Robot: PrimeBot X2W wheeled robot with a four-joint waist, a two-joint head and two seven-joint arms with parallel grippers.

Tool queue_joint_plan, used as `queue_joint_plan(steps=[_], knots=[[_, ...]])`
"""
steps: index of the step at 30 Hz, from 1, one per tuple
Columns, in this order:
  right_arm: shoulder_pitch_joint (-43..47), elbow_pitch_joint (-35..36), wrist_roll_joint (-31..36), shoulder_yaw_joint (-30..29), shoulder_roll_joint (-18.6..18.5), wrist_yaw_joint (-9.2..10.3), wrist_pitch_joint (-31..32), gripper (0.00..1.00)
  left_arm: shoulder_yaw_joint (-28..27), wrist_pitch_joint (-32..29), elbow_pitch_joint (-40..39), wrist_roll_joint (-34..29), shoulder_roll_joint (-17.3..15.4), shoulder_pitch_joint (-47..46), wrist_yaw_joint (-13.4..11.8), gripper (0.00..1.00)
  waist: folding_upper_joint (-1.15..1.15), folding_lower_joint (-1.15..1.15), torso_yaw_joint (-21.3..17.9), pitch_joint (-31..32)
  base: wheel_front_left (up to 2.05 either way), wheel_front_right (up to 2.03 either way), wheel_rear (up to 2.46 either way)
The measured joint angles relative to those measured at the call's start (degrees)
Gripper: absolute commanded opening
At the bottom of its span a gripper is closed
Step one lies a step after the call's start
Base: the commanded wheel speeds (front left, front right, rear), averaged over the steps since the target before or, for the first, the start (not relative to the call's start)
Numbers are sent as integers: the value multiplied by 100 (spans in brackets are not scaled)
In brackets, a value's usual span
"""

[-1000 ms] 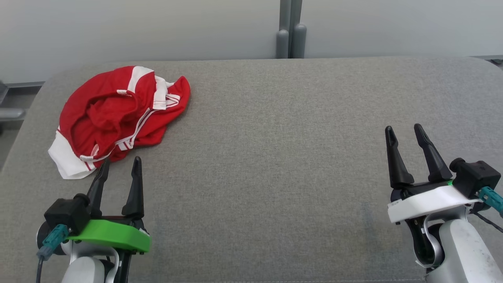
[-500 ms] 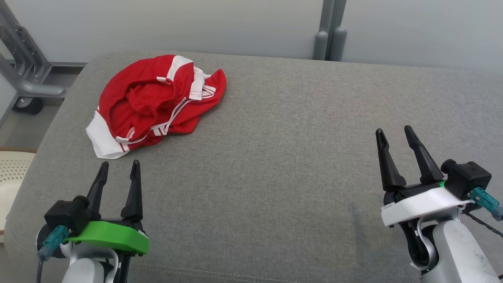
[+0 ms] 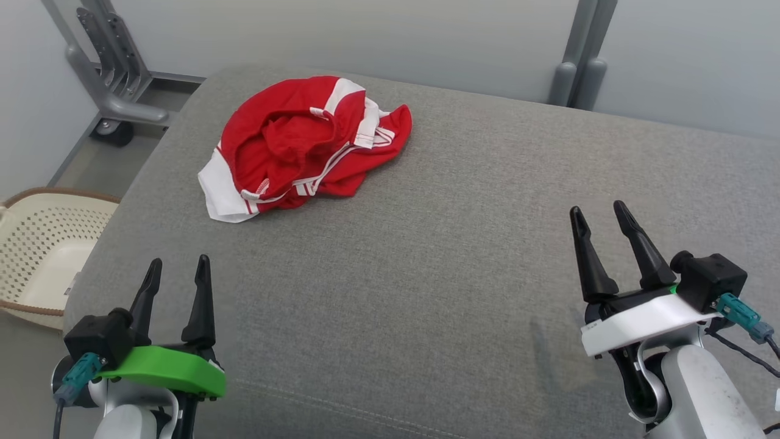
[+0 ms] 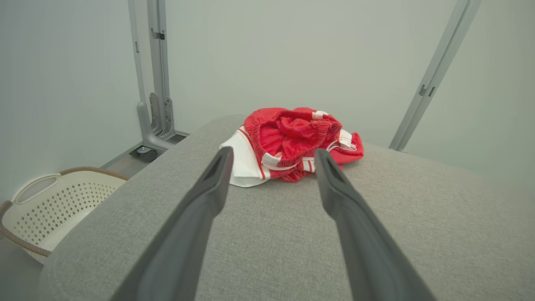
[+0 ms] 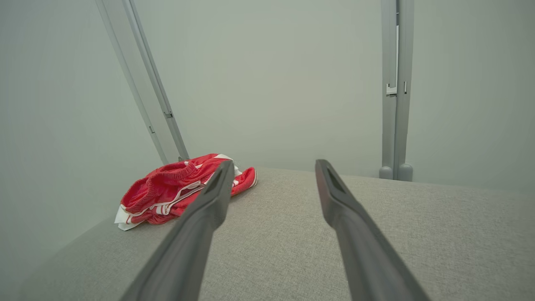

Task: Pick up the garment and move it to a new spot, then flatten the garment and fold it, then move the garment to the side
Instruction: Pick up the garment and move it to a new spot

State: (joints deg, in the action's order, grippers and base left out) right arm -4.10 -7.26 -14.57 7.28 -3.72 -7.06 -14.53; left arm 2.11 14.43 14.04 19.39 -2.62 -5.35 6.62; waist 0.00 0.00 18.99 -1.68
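Observation:
The garment [image 3: 304,146] is a crumpled red pair of shorts with white bands, lying in a heap at the far left of the grey padded table [image 3: 463,256]. In the left wrist view the garment [image 4: 292,146] lies straight ahead, beyond the fingertips. The right wrist view has the garment [image 5: 175,192] off to its left. My left gripper [image 3: 177,271] hovers open near the table's front left edge, well short of the cloth. My right gripper [image 3: 600,213] stands open at the front right, far from it. Neither holds anything.
A cream perforated laundry basket [image 3: 36,250] stands on the floor left of the table. A grey metal frame foot with a wheel [image 3: 116,103] sits at the back left, and a grey post [image 3: 576,67] rises behind the table.
The camera has turned left, so the whole picture has shifted right and the basket and frame have come into view. The garment lies as before. Both grippers stay open.

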Motion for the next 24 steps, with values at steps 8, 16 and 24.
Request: queue_joint_plan(steps=[8,16,24], knots=[[-1,-47,-8,294,19,-1,0,100,-158,0,24,3,4,3,0,100,0,0,264,12,0,0,0],[-9,-55,-14,515,10,-1,-1,100,-277,0,-13,60,8,0,0,100,0,0,188,-60,0,0,0],[-62,-14,-60,606,-27,-1,-4,100,-312,0,-57,86,-132,-452,9,100,0,0,21,-288,0,0,0]])
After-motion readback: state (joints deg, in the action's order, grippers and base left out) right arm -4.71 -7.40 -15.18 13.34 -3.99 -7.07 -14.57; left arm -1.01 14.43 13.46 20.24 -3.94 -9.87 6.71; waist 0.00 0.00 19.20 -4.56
